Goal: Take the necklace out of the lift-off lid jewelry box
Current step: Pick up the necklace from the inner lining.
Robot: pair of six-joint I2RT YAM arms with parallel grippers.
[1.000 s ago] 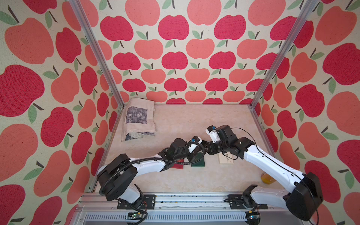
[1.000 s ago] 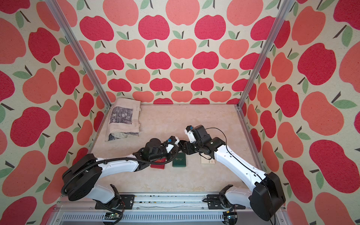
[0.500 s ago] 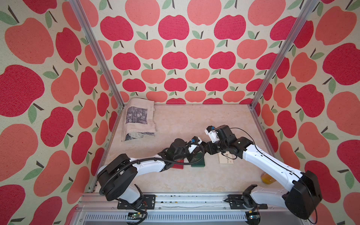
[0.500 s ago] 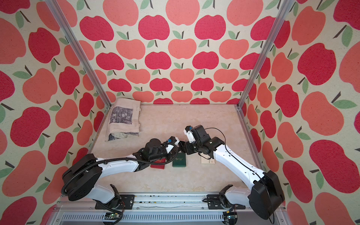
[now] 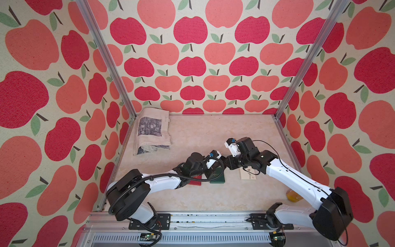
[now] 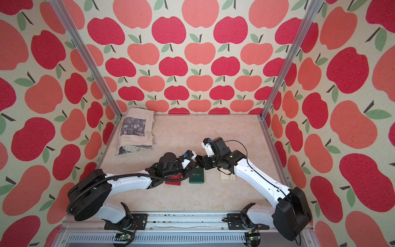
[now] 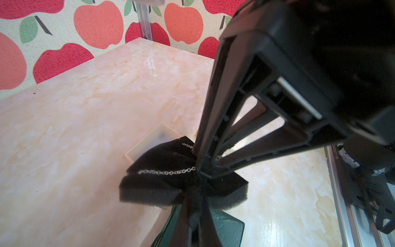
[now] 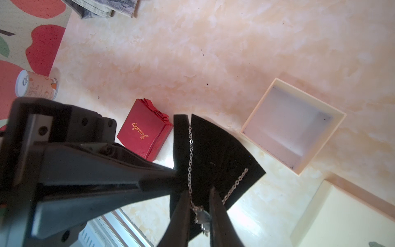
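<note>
My left gripper (image 7: pixel 193 190) is shut on a black foam insert (image 8: pixel 215 149) and holds it up off the table. The silver necklace (image 8: pixel 189 149) is strung across the insert, and its chain (image 7: pixel 166 172) also shows in the left wrist view. My right gripper (image 8: pixel 199 190) is closing on the necklace's pendant (image 8: pixel 202 216) at the insert's edge. The lift-off lid jewelry box (image 8: pixel 292 126) is cream, open and empty, and its lid (image 8: pixel 342 213) lies beside it. In both top views the two grippers meet fingertip to fingertip (image 5: pixel 222 163) (image 6: pixel 199 160), which hides the insert.
A red jewelry box (image 8: pixel 145 132) (image 5: pixel 195 181) and a green one (image 5: pixel 217 177) (image 7: pixel 226 226) lie below the left gripper. A folded cloth (image 5: pixel 152 132) sits at the back left. A small can (image 8: pixel 36 85) (image 5: pixel 294 194) stands by the left wall.
My right gripper's jaws have closed in around the pendant. The left arm has held still with the insert.
</note>
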